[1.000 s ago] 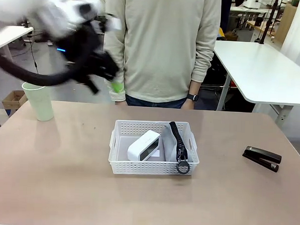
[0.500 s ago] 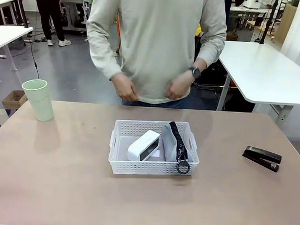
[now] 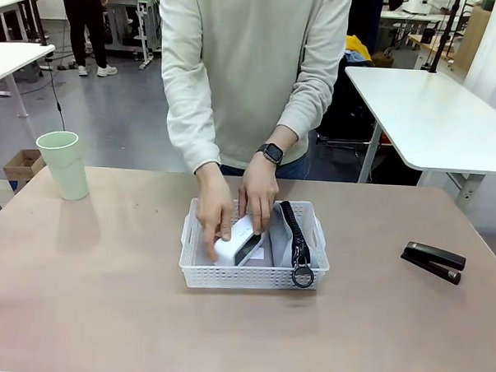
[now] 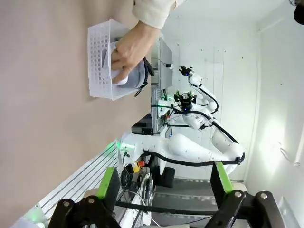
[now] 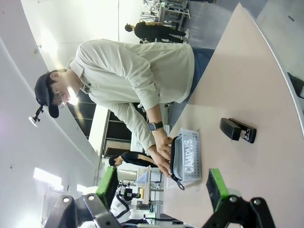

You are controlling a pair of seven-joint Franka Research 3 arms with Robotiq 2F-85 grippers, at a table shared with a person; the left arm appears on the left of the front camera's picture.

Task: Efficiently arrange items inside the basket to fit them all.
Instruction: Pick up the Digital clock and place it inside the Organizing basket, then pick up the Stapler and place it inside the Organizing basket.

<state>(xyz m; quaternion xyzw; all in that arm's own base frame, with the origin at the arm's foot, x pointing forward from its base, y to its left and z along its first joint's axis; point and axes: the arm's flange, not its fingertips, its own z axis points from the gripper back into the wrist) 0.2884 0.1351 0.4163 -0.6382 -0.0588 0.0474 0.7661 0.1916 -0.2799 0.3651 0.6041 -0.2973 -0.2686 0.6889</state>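
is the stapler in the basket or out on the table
Out. The black stapler lies on the table right of the white basket, apart from it; the basket holds a white box and grey pouch.

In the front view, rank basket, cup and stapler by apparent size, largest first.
1. basket
2. cup
3. stapler
The cup stands farther back than the stapler yet looks bigger, so the order is sure.

The tan table (image 3: 102, 311) bears a white basket (image 3: 252, 278), a green cup (image 3: 64, 166) left, a black stapler (image 3: 432, 262) right.
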